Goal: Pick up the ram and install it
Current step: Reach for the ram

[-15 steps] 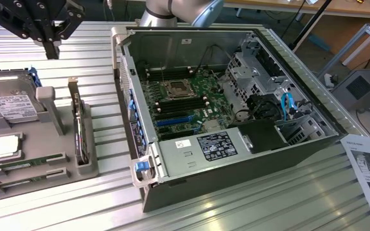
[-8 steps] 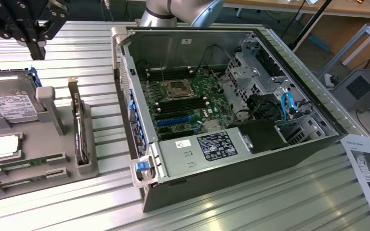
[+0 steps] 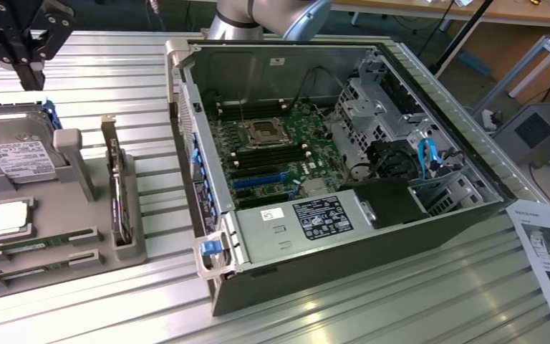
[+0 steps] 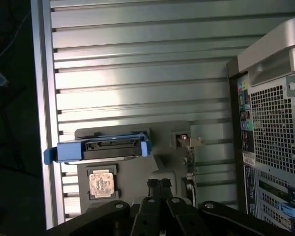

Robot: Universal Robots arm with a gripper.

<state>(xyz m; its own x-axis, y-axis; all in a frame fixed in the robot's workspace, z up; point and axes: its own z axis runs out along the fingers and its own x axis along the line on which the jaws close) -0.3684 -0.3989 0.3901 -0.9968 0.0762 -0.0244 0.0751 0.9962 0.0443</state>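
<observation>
- Here, a ribbed metal table (image 3: 112, 64) carries an open computer case (image 3: 371, 251) and a grey holder (image 3: 84, 172).
- The ram (image 3: 46, 240) sits slotted in that holder.
- The end effector (image 3: 31, 72) hangs closed, empty, above the holder's hard drive (image 3: 17, 154).

Table (image 3: 112, 79): silver, ribbed in parallel lines. Tray (image 3: 60, 209): plain grey. On the tray: ram (image 3: 46, 239) green; drive (image 4: 98, 146) silver in a blue frame; processor (image 3: 6, 218) silver. Beside the tray: motherboard (image 3: 299, 129) green, with blue slots. Gripper (image 3: 31, 72): black.
</observation>
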